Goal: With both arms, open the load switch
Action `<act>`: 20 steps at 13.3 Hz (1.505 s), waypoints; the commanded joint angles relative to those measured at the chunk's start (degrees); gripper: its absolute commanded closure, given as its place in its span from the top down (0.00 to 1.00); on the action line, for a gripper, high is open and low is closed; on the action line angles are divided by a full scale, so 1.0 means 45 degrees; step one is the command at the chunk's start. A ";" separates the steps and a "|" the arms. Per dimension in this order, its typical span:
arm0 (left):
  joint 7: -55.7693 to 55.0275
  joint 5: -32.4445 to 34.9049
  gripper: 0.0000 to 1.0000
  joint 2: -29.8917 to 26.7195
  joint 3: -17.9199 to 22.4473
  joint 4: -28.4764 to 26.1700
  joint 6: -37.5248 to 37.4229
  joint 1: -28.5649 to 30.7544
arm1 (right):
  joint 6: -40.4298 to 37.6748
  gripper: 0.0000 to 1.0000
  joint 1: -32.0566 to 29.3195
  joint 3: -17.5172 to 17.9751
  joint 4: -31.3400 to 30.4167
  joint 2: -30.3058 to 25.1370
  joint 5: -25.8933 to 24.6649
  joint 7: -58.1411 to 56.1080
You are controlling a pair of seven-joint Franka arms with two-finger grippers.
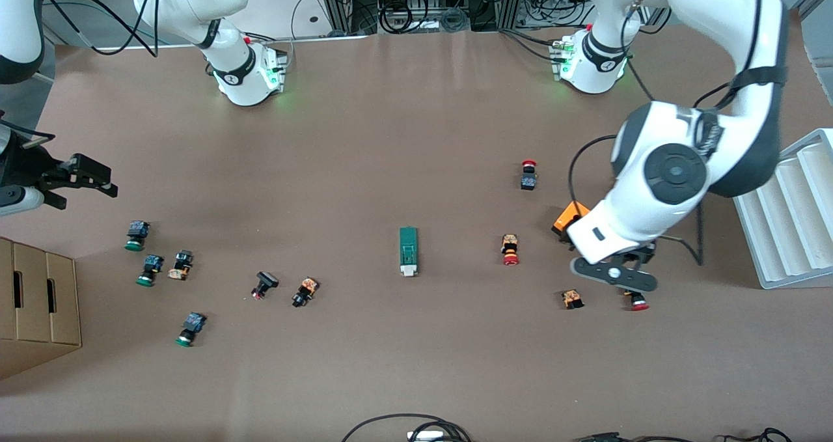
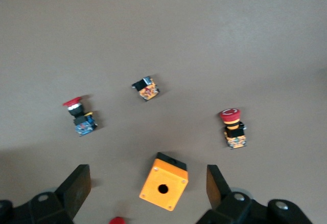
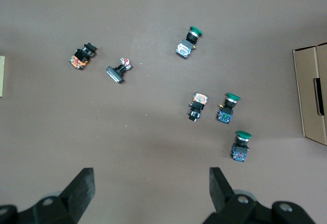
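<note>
The load switch, a narrow dark-green bar with a white tab at its end nearer the front camera, lies flat at the table's middle. Only a sliver of it shows at the edge of the right wrist view. No gripper touches it. My left gripper hangs open over an orange cube with a hole, toward the left arm's end of the table; the left arm's white hand covers most of the cube. My right gripper hovers open and empty over bare table at the right arm's end.
Red-capped buttons lie around the orange cube. Green-capped buttons and small black and orange parts lie below the right gripper. A cardboard box stands at the right arm's end, and a white stepped rack at the left arm's end.
</note>
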 commanded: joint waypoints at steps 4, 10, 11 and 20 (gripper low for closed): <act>-0.1595 0.0579 1.00 0.0159 0.0110 0.0147 0.0084 -0.1356 | -0.0017 1.00 0.0050 -0.0030 0.0213 0.0112 -0.0149 -0.0012; -0.4814 0.1459 1.00 0.0179 0.0110 0.0225 0.1313 -0.2471 | -0.0056 1.00 0.0051 -0.0010 0.0564 0.0405 -0.0110 0.0027; -0.5438 0.1518 1.00 0.0199 0.0110 0.0244 0.1470 -0.2782 | -0.0056 1.00 0.0050 -0.0010 0.0565 0.0425 -0.0110 0.0027; -0.8702 0.3331 1.00 0.0667 0.0129 0.0225 0.2623 -0.4405 | -0.0173 1.00 0.0070 0.0010 0.1676 0.1633 0.1040 0.0125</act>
